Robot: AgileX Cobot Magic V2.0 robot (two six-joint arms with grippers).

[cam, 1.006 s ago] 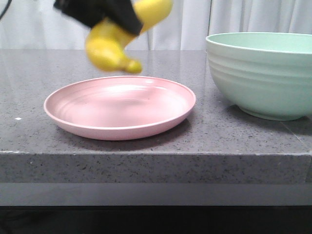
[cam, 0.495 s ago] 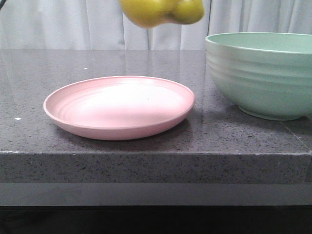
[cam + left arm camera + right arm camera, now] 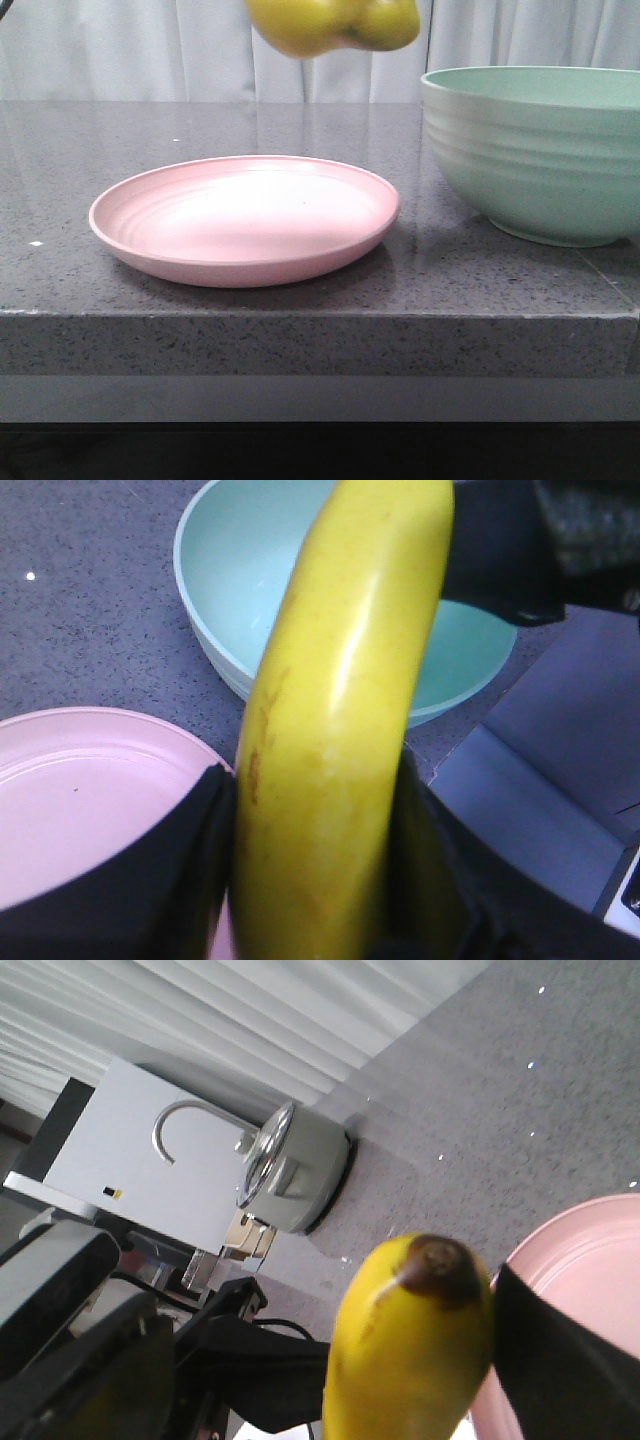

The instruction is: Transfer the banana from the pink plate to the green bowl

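Your left hand (image 3: 310,880) pinches the banana (image 3: 340,730) clear of the pink plate (image 3: 245,220) below it, green bowl (image 3: 535,150) ahead unfilled.

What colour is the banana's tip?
Dark brown on the yellow banana, clearest in the right wrist view.

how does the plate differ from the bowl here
The plate is pink, shallow and wide with a low rim; the bowl is mint green, deep and much taller. The plate shows faint rings on its inner face; the bowl has ribbed bands on its outer wall. The plate stands left of the bowl. Both are round, hold nothing, and rest on the grey counter.
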